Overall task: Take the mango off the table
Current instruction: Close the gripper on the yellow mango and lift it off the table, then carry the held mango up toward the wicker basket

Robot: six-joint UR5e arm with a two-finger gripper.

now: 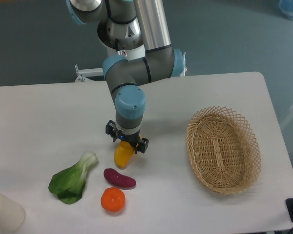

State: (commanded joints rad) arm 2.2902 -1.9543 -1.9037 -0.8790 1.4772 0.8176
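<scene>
The mango (122,155) is a yellow fruit shading to orange, lying on the white table (39,117) left of centre. My gripper (126,144) points straight down right over the mango's upper end, its black fingers on either side of the fruit. The wrist hides the fingertips and the top of the mango, so I cannot tell if the jaws press on it. The mango's lower end rests at table level.
A dark purple oblong vegetable (119,178) and a round orange fruit (113,200) lie just in front of the mango. A green leafy vegetable (72,179) lies to the left. A wicker basket (223,148) stands at the right. A white cylinder (4,211) is at the front left corner.
</scene>
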